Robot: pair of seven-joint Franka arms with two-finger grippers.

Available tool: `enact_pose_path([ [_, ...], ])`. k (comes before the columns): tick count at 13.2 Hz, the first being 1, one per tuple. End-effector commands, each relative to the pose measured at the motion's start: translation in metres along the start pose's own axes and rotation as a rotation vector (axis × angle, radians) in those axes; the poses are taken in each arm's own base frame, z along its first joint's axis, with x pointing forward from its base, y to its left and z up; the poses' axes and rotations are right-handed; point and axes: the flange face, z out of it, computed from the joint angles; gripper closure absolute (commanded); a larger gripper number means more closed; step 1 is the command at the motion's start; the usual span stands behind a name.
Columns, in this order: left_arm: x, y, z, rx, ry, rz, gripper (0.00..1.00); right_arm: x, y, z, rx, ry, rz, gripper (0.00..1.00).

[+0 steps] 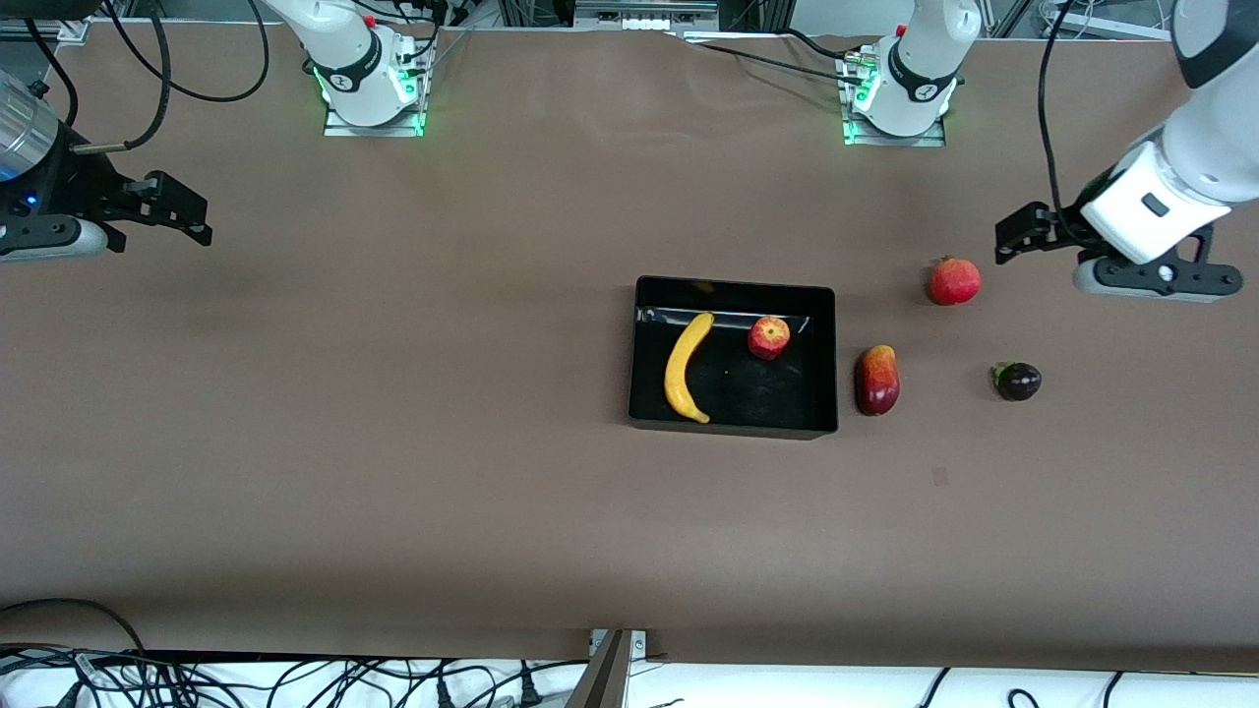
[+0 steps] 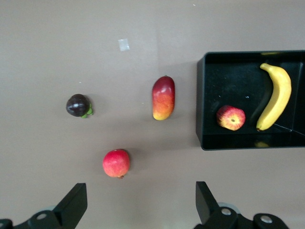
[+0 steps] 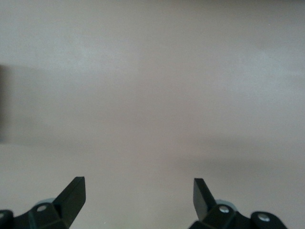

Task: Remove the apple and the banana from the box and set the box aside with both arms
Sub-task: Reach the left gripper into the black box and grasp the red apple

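Black box (image 2: 205, 102) holding banana (image 2: 275, 96) and apple (image 2: 231, 118), mango (image 2: 163, 98) beside it, left gripper (image 2: 141, 202) spread.

One black box (image 1: 733, 425) sits on the table, and it holds two fruits: one banana (image 1: 685, 368) at about 9 o'clock inside it and one apple (image 1: 768, 337) at about 2 o'clock. Three more fruits lie on the bare table toward the left arm's end: one red-and-yellow mango (image 1: 876, 380) at the box's 3 o'clock, one round red fruit (image 1: 953, 281) at the mango's 1 o'clock, and one dark purple fruit (image 1: 1017, 382) at the mango's 3 o'clock. That makes five fruits, one box, and two grippers, the left gripper (image 1: 1013, 236) and the right gripper (image 1: 187, 214), each with its two fingers spread apart.
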Motion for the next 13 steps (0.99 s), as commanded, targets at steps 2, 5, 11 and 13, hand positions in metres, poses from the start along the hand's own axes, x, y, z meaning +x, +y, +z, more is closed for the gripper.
enact_pose_path([
  [2, 0.010, 0.070, 0.037, -0.002, -0.114, 0.023, 0.00, -0.001, 0.001, -0.005, -0.014, 0.006, 0.000, 0.00],
  [5, 0.032, 0.139, 0.121, -0.004, -0.195, 0.069, 0.00, -0.001, 0.001, -0.005, -0.014, 0.006, 0.000, 0.00],
  [11, 0.059, 0.176, 0.282, -0.040, -0.058, 0.118, 0.00, -0.001, 0.001, -0.005, -0.014, 0.006, 0.000, 0.00],
  [13, 0.055, 0.186, 0.306, -0.028, -0.053, 0.120, 0.00, -0.001, 0.000, -0.005, -0.015, 0.006, -0.002, 0.00],
])
